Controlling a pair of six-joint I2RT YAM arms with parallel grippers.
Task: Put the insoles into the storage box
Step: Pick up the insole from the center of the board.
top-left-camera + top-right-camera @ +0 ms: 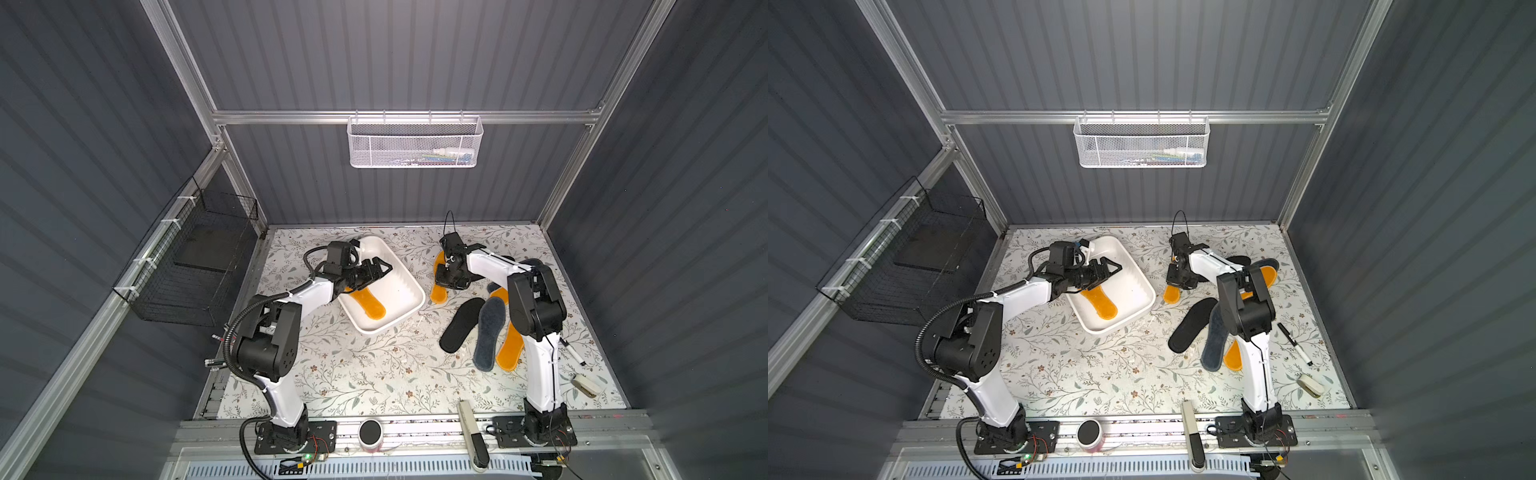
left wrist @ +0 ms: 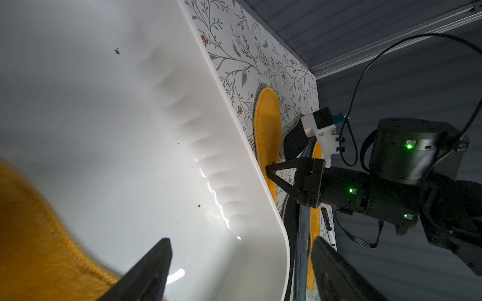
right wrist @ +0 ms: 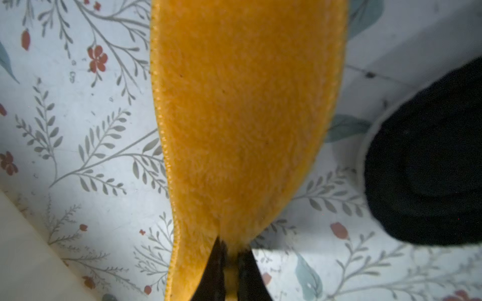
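The white storage box lies left of the table's middle, with one orange insole flat inside. My left gripper hovers open over the box, holding nothing. Just right of the box, my right gripper is shut on the edge of another orange insole, whose edge shows pinched between the jaws. Nearer the front lie a black insole, a grey-blue insole and an orange insole; the right arm partly hides others.
A white mesh basket hangs on the back wall and a black wire basket on the left wall. A marker and a small white object lie at the front right. A black round thing sits on the front rail.
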